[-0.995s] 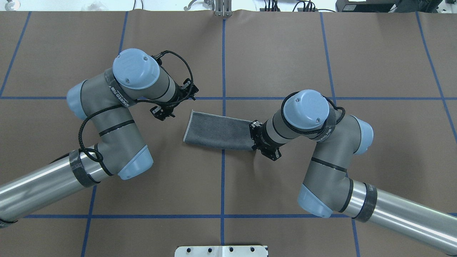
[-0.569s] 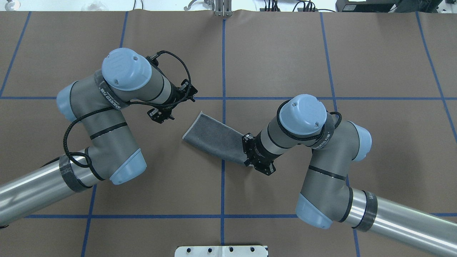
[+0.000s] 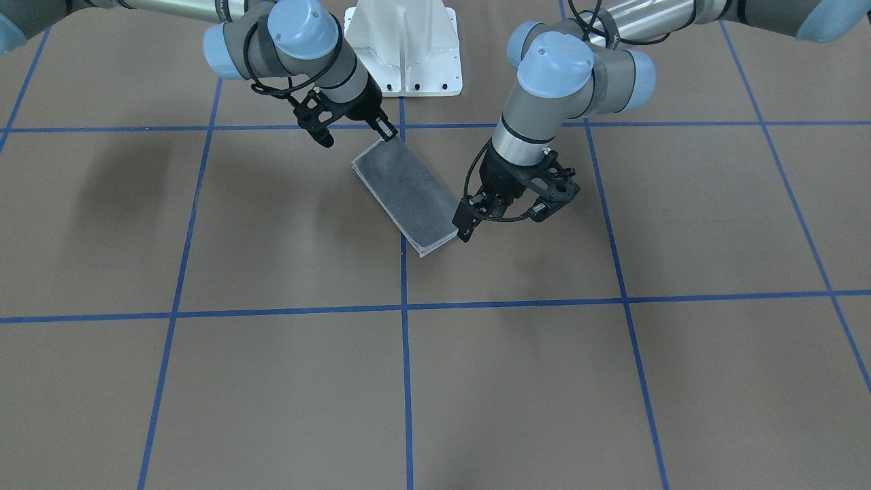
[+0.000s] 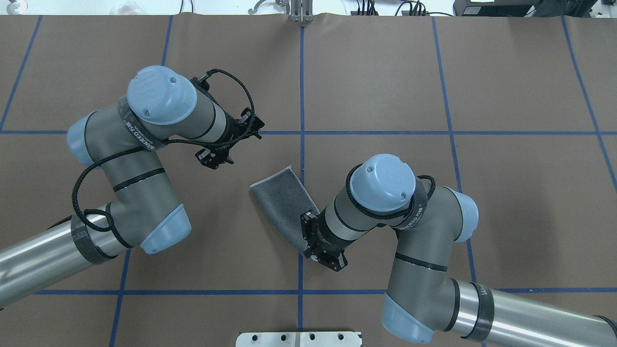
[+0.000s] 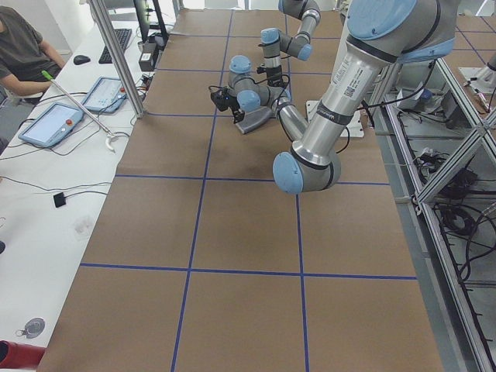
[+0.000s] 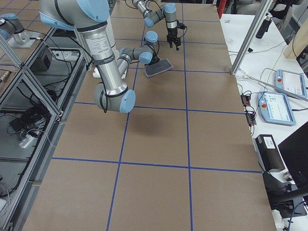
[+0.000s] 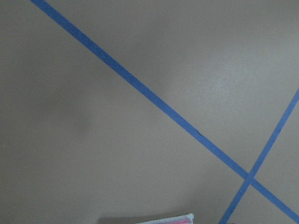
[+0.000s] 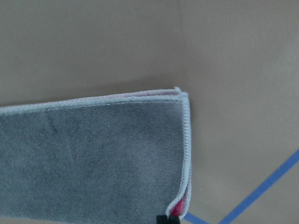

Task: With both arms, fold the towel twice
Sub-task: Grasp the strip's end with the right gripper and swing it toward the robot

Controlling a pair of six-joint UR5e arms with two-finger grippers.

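Closest to the white pedestal base [image 3: 403, 51], the right gripper [image 3: 385, 133] pinches the towel [image 4: 282, 205] by the corner of its nearer short end. The right wrist view shows a black fingertip at the edging where a sliver of pink shows. The towel lies with its held end lifted off the brown table [image 4: 434, 72], already folded once into a narrow strip with the dark grey face out and pink only at the seams. It runs slantwise away from the base toward the robot's left. It looks light, limp and soft. It should slide easily on the cover, and its two layers could creep apart, so the safest hold is probably at the corners of a short end, biting both layers through the firmer stitched edging. Farther from the base than the towel's free end, the left gripper [image 3: 469, 220] hangs above the table, apart from the cloth in the overhead view. Its wrist camera catches only the towel's edge at the bottom. Its fingers are spread. A second ago the strip lay almost crosswise in front of the base. Since then the right arm has drawn its held end toward the base, swinging the strip about its free end, which has hardly shifted. The left gripper has hardly moved.
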